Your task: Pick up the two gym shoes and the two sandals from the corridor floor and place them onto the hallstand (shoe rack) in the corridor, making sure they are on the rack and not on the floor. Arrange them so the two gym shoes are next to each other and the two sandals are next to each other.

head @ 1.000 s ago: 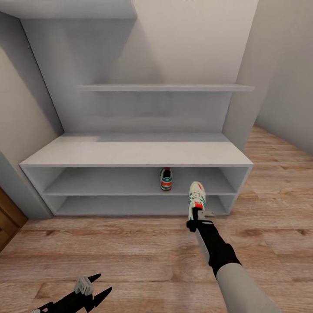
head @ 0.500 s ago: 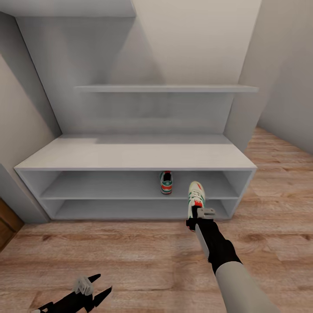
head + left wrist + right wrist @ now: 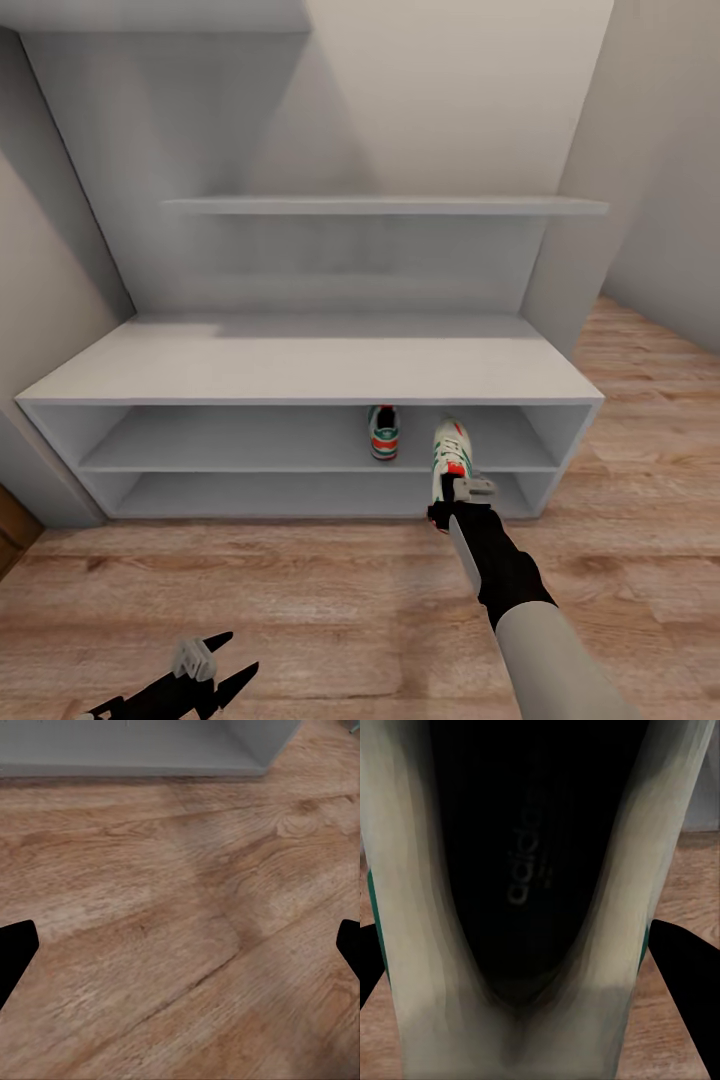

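Pale grey walls meet in a corner.

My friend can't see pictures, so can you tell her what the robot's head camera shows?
The right gripper holds a white gym shoe by its heel in front of the grey shoe rack. Another gym shoe already sits in the rack's upper compartment. The left gripper hangs open over the wooden floor.

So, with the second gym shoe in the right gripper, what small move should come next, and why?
Probably push the held gym shoe forward onto the hallstand shelf, beside the first gym shoe. The right gripper holds it at the open front, not yet set down.
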Available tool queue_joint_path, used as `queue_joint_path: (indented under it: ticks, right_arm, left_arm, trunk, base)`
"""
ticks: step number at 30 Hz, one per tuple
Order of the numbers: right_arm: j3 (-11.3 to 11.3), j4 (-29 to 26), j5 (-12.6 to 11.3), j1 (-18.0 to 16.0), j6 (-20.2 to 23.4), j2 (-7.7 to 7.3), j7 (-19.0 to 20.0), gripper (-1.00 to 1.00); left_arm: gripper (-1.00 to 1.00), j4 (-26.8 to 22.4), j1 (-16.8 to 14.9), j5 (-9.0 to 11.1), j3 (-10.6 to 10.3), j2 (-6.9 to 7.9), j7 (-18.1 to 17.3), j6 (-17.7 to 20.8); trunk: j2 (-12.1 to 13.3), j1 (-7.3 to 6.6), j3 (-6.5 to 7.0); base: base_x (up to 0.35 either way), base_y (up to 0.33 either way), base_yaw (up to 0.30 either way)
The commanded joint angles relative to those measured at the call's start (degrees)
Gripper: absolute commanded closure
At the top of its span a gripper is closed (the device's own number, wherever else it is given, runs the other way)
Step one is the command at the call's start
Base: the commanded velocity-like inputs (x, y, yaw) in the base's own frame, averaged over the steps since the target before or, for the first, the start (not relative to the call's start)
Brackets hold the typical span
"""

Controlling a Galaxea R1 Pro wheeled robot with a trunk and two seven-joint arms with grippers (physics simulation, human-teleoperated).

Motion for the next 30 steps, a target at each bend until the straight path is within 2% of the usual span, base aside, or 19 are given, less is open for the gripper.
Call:
queue_joint_path:
  ticks: [1, 11, 30]
  right_arm:
    - [-0.17, -0.06, 0.55, -0.02, 0.35, 0.06, 0.15, 1.00]
    - [-0.17, -0.25, 0.55, -0.02, 0.34, 0.06, 0.15, 1.00]
    - [-0.12, -0.24, 0.57, -0.02, 0.35, -0.03, 0.15, 1.00]
  left_arm:
    - [-1.00, 0.00, -0.06, -0.51, 0.49, -0.08, -0.25, -0.25]
    - [-1.00, 0.07, -0.06, -0.45, 0.49, 0.00, -0.25, -0.25]
    - [-1.00, 0.09, -0.06, -0.45, 0.49, -0.05, -0.25, -0.25]
  trunk:
    - [-0.02, 0.02, -0.09]
    - [-0.02, 0.02, -0.59]
    - [-0.02, 0.02, -0.64]
  base:
    - [0.269, 0.000, 0.077]
    - [0.084, 0.000, 0.108]
    - [0.093, 0.000, 0.005]
